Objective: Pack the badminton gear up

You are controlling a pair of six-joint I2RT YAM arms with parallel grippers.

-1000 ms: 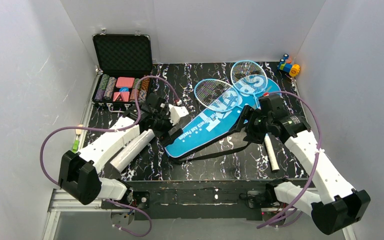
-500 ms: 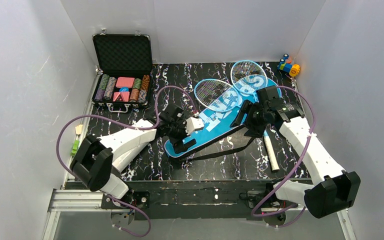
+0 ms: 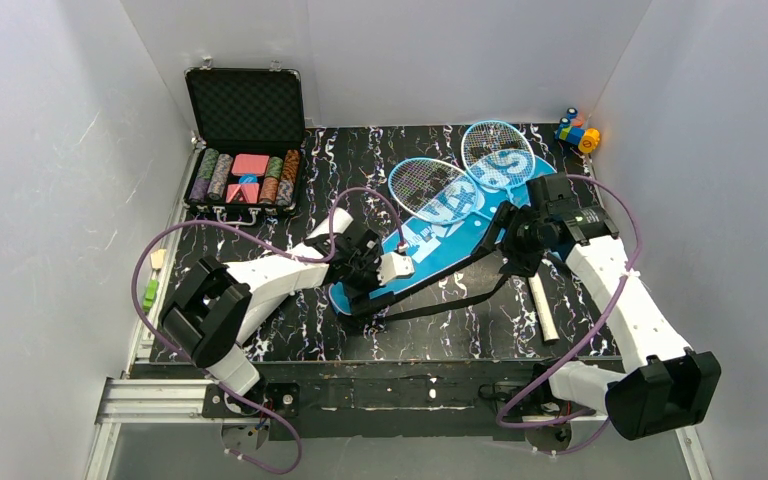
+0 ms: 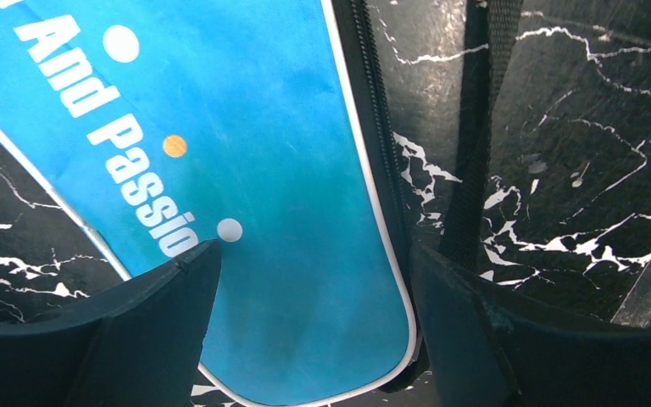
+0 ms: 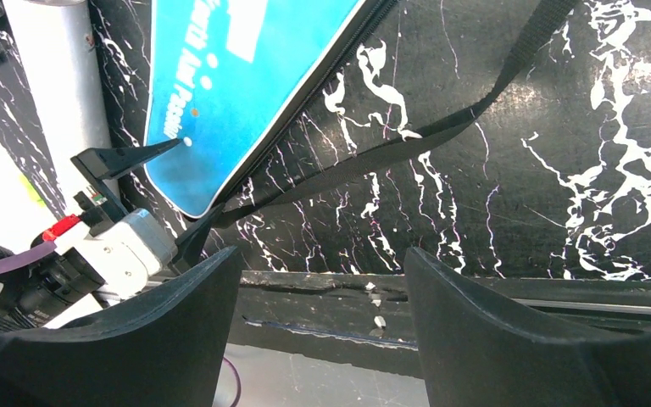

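Note:
The blue "SPORT" bag [image 3: 440,225] lies diagonally on the black marbled table, its narrow end toward the front. Two blue-framed racket heads [image 3: 422,180] [image 3: 493,140] lie on top of its wide end. One white handle [image 3: 543,308] lies to the right of it. My left gripper [image 3: 368,288] is open, its fingers either side of the bag's narrow end [image 4: 288,254], with the black strap [image 4: 475,127] just to the right. My right gripper [image 3: 513,248] is open and empty above the strap [image 5: 441,127] beside the bag. The white tube [image 5: 55,76] lies to the left of the bag. No shuttlecocks are in view.
An open black case of poker chips [image 3: 245,150] stands at the back left. Small coloured toy blocks [image 3: 577,132] sit in the back right corner. White walls close in three sides. The table's front edge [image 5: 441,284] is in front of my right gripper.
My left gripper has swung right and forward from beside the bag to its narrow end. My right gripper has shifted slightly right and back, still open.

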